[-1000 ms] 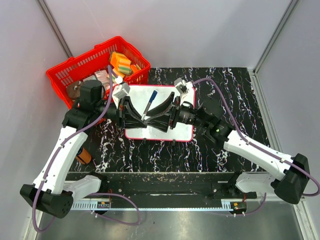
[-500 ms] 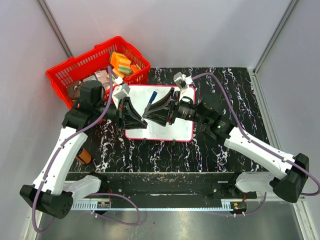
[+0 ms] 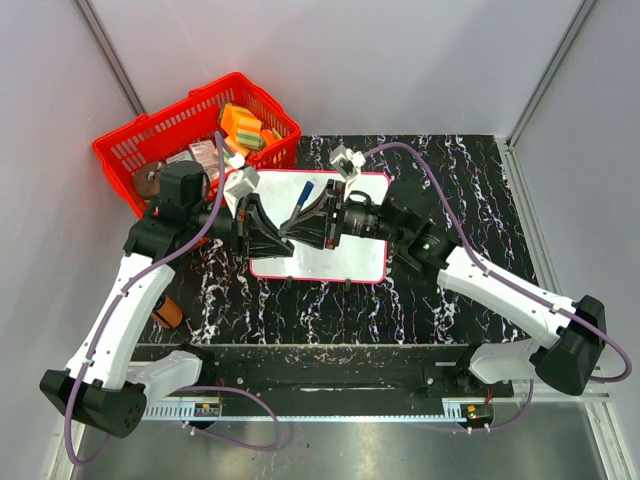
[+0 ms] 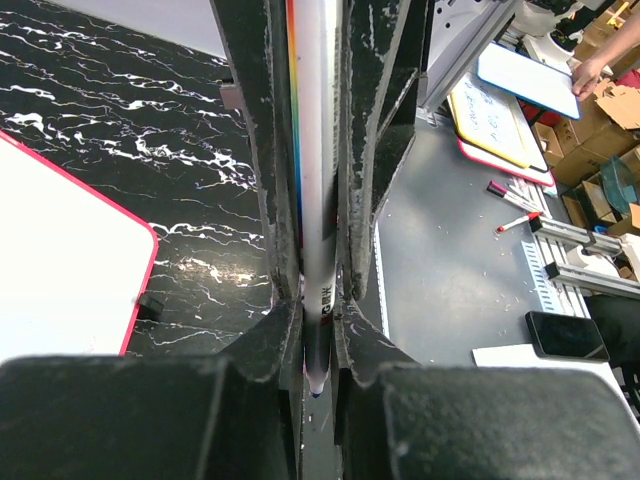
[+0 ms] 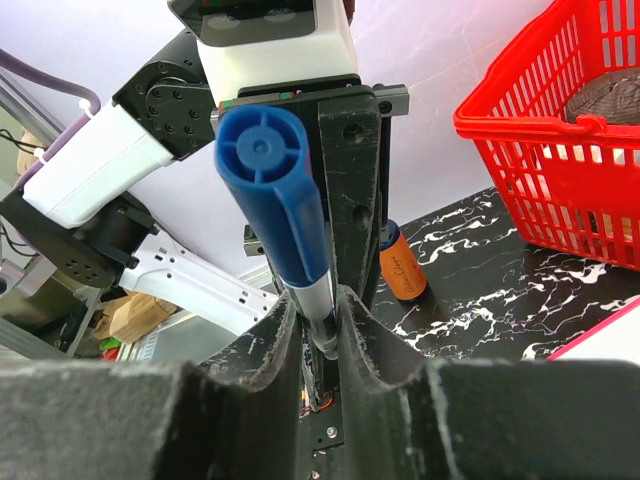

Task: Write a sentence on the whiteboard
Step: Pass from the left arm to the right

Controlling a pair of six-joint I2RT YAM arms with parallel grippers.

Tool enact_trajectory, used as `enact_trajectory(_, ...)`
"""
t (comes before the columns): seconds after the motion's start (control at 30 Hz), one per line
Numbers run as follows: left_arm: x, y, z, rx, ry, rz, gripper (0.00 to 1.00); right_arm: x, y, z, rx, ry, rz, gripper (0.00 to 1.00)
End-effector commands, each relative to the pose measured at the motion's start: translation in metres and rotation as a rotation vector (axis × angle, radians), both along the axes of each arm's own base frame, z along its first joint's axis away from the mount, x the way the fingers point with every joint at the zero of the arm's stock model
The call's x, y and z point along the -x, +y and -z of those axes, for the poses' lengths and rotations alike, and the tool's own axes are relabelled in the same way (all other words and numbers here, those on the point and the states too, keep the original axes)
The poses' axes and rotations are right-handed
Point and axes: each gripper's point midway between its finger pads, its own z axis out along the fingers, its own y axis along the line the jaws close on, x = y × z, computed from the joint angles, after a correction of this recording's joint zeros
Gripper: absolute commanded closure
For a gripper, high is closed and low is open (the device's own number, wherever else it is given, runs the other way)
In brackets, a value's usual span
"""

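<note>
So, starting nearest the bases: a small orange bottle (image 3: 168,312) is sitting on the table (image 3: 450,170), right beside the left arm. Further in, both arms are reaching toward the middle and meeting over the whiteboard (image 3: 345,262).

The left gripper (image 3: 285,238) is clamping the marker (image 3: 300,207) low on its barrel. On the left wrist cam I'm seeing both fingers pressing flat against the silver barrel. The right gripper (image 3: 300,224) is squeezing the same marker from the other side, higher up, with its fingers touching the barrel just under the blue cap (image 5: 275,190). The marker is leaning, with the cap end tilting away from me and to the right.

The whiteboard is lying flat on the table under both grippers, its red frame showing wherever the fingers aren't covering it. I can't tell whether the marker's lower end is touching it.

Beyond the whiteboard's far left corner, the red basket (image 3: 125,170) is sitting just beside it, holding some orange things.
</note>
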Motion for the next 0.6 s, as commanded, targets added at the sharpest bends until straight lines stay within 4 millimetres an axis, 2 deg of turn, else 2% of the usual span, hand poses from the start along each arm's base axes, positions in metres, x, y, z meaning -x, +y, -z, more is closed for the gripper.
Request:
enact_trajectory(0.0, 0.0088, 0.0009, -0.0107, 0.034, -0.062, 0.04, 1.0, 0.006, -0.0044, -0.0252, -0.049, -0.049, -0.013, 0.75)
enact_trajectory(0.17, 0.0081, 0.0009, -0.0094, 0.032, -0.063, 0.037, 1.0, 0.0098, -0.0117, -0.0333, -0.072, -0.06, 0.0, 0.75)
enact_trajectory(0.27, 0.0084, 0.0009, -0.0096, 0.033, -0.062, 0.039, 1.0, 0.0099, -0.0123, -0.0305, -0.065, -0.059, -0.001, 0.74)
enact_trajectory(0.43, 0.0086, 0.0008, -0.0095, 0.035, -0.065, 0.043, 1.0, 0.0091, -0.0128, -0.029, -0.062, -0.058, 0.006, 0.59)
enact_trajectory(0.47, 0.0082, 0.0007, -0.0088, 0.034, -0.06, 0.043, 1.0, 0.0099, -0.0129, -0.0296, -0.062, -0.061, 0.002, 0.52)
enact_trajectory(0.57, 0.0083, 0.0007, -0.0091, 0.035, -0.068, 0.044, 1.0, 0.0104, -0.0129, -0.0299, -0.062, -0.063, -0.001, 0.49)
